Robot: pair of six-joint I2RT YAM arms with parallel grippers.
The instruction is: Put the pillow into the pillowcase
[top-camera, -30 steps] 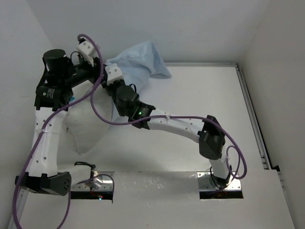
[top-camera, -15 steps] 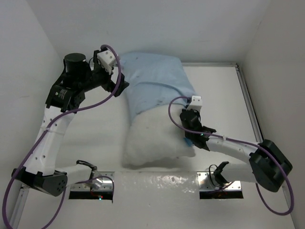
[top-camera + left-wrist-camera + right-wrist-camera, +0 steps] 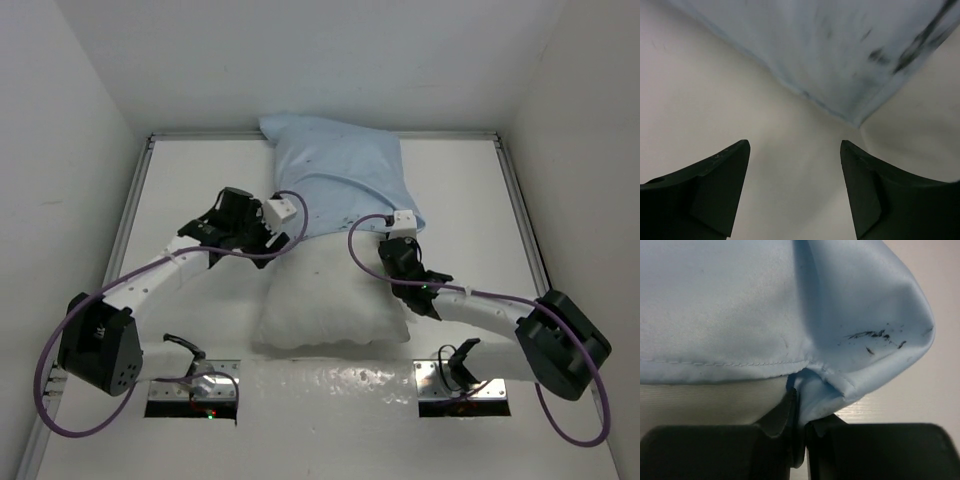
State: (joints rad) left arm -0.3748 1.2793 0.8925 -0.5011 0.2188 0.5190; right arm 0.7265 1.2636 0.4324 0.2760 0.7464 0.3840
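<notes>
White worktop (image 3: pixel 200 180): pillowcase (image 3: pixel 340 170) half over the pillow (image 3: pixel 325 305); left fingers (image 3: pixel 794 165), just released, gape beside its hem for regripping; right fingers (image 3: pixel 799 437) pinch its corner.

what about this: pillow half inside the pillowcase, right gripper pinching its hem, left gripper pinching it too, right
Only the left gripper is wrong: the left wrist view shows it open, holding nothing. The pillow is half inside the pillowcase, right gripper pinching its hem.
</notes>
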